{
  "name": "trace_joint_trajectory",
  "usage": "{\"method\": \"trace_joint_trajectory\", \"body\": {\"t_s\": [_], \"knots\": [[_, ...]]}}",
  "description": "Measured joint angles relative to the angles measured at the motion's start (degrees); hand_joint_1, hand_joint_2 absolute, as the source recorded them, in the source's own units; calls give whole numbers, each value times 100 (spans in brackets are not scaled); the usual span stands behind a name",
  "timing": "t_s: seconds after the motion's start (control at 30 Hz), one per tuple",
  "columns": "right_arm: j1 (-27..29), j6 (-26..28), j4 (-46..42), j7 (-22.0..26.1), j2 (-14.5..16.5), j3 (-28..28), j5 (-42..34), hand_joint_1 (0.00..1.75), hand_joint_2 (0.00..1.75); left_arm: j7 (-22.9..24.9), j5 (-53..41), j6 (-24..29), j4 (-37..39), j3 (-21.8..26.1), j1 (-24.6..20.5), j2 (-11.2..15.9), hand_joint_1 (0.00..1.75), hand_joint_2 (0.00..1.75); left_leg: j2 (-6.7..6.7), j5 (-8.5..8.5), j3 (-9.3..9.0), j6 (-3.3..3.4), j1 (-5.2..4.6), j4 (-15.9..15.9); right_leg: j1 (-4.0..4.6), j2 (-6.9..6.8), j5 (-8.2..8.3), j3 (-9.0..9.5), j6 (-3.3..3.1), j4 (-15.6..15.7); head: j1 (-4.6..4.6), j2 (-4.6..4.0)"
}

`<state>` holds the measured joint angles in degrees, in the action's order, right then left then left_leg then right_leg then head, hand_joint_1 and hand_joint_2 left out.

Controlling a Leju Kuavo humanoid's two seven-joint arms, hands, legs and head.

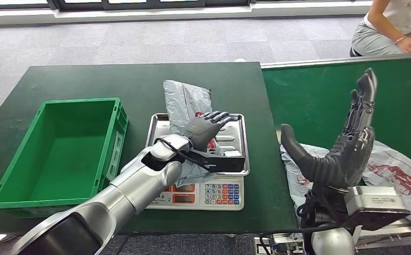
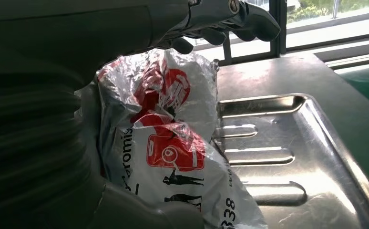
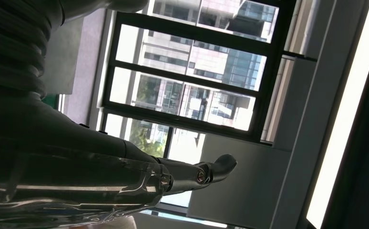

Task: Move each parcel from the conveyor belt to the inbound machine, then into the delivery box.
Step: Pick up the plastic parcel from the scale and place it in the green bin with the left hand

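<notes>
A grey parcel (image 1: 183, 102) lies across the steel tray (image 1: 235, 123) of the weighing scale (image 1: 222, 194), its far end hanging over onto the table. My left hand (image 1: 207, 127) reaches over it with the fingers stretched out. In the left wrist view the parcel's red-printed wrap (image 2: 173, 143) bulges between the fingers (image 2: 220, 19) above and the thumb (image 2: 139, 212) below, beside the bare tray (image 2: 278, 157). My right hand (image 1: 347, 141) is raised above the conveyor, open, holding nothing. Below it on the belt lies a second parcel (image 1: 397, 170), white with red print.
An empty green crate (image 1: 65, 149) stands on the dark green table (image 1: 86, 79) left of the scale. The green conveyor belt (image 1: 320, 95) runs along the right. A person (image 1: 394, 26) crouches beyond the belt at the far right.
</notes>
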<state>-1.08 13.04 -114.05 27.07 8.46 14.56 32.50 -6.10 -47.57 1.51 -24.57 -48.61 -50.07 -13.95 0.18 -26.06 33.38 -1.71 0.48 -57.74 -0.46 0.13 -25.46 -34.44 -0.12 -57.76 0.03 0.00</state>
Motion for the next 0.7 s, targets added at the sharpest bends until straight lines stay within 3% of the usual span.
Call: {"method": "trace_joint_trajectory", "body": {"t_s": [0.33, 0.7], "knots": [[-138, -20, 186, 104, 19, 0, -22, 0, 175, 7, -111, -277, 297, 0, -2, 255, 0, 175, 0, 2, -1, 0, 0, 1, 0, 0, 0, 2, 0, -1, -1, 0], [-171, -15, 287, 121, 19, 0, -24, 0, 175, 7, -118, -300, 362, 0, -3, 314, 0, 175, 0, 3, -4, -1, 0, 1, 0, 0, 0, 4, 0, -1, -1, 0]]}}
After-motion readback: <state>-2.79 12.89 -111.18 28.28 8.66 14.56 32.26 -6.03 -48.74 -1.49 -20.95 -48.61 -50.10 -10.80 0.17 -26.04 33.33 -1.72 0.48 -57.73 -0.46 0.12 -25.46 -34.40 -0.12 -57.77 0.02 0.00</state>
